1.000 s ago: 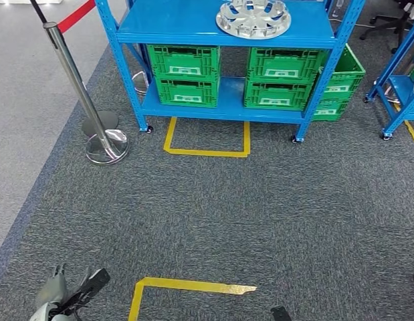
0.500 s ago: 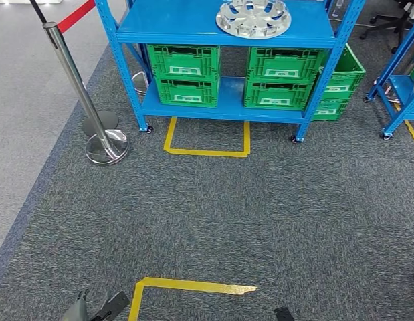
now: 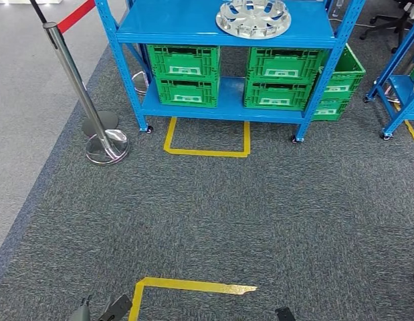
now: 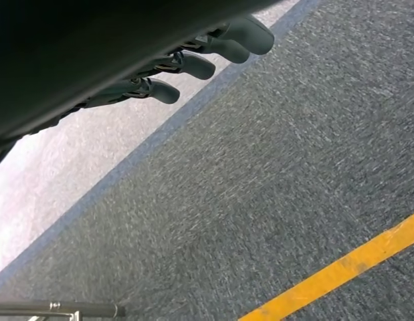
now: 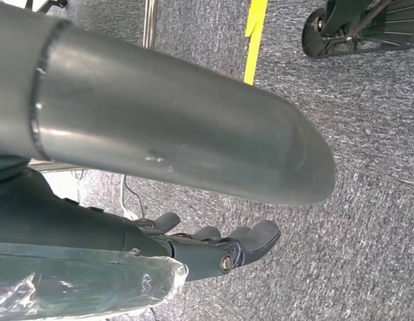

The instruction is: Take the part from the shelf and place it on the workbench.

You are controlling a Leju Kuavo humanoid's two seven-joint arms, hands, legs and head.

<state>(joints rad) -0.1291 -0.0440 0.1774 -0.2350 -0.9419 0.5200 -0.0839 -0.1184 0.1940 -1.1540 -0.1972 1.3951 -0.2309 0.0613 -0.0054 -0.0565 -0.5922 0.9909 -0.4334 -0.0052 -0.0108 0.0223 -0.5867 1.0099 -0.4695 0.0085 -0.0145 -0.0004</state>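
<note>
Silver metal, round and ribbed with radial spokes like a wheel cover, the part [image 3: 253, 17] lies flat on the top level of the blue shelf [image 3: 194, 20], far ahead of both hands and well out of their reach. It sits toward the side of the shelf that the right hand would meet first, with its rim inside the shelf edge, so it looks stable and open to a grasp from above or the front. Under it, on the lower level, stand green crates [image 3: 184, 73] in two stacks, with another green crate [image 3: 341, 83] on the floor behind the shelf's leg.

The left hand [image 4: 204, 57] hangs low beside the body over the grey carpet; its dark fingers [image 4: 194, 65] are spread apart and nearly straight, holding nothing. The right hand [image 5: 215, 247] also hangs down, fingers extended and slightly apart, with nothing in it. Both arms seem lowered because the robot stands well back from the shelf and no reach is possible yet.

Yellow tape [image 3: 194, 286] marks a box on the carpet just ahead of the hands, and a second taped box [image 3: 207, 140] lies at the shelf's foot, probably the standing spot for the pick. A chrome barrier post [image 3: 81, 87] with a red belt stands beyond the left hand.
</note>
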